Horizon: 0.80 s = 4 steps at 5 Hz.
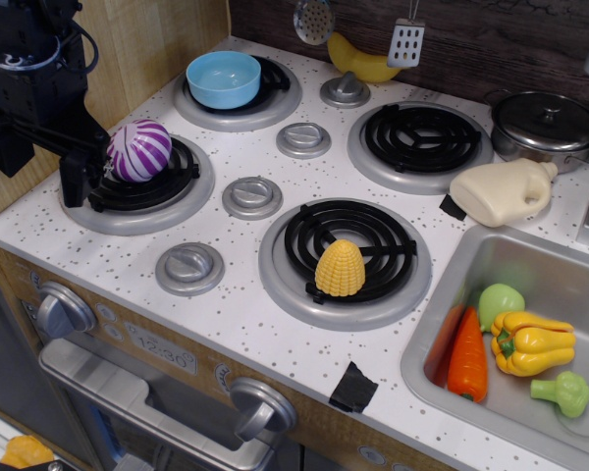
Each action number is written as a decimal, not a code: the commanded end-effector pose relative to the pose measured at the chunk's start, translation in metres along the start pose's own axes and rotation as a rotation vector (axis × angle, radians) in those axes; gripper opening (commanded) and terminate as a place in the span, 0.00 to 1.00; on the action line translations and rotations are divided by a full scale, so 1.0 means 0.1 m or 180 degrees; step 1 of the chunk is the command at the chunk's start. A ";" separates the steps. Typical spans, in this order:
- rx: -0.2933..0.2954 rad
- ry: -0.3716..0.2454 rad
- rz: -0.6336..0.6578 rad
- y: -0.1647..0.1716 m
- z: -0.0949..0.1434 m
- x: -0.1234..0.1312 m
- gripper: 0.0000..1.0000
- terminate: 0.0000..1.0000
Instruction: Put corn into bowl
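The corn (340, 268), stubby and yellow with bumpy kernel rows, stands upright on the front right burner (346, 263). The light blue bowl (224, 78) sits empty on the back left burner. My gripper (41, 165), black, hangs at the far left over the front left burner, right beside a purple-and-white striped ball (137, 149). Its fingers look spread apart and hold nothing. It is far from the corn and in front of the bowl.
A silver lidded pot (545, 123) stands at the back right, a cream bottle (501, 191) lies beside it. A banana (363, 64), a spatula (406, 41) and a strainer are at the back wall. The sink (442, 324) holds a carrot (467, 363), a yellow pepper (530, 343) and green vegetables.
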State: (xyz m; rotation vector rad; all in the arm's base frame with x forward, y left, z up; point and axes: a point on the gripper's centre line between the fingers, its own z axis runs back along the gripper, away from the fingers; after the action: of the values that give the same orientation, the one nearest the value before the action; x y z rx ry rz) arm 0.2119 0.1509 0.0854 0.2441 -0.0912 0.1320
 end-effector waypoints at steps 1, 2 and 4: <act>0.0000 0.0000 0.0000 0.00 0.00 0.00 1.00 0.00; -0.0054 -0.0105 -0.0128 -0.28 0.30 0.09 1.00 0.00; -0.0176 -0.0253 0.0179 -1.07 0.58 0.11 1.00 0.00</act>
State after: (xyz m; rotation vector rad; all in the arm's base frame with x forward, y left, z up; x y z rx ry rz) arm 0.2383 0.0156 0.1026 0.1633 -0.1765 0.1842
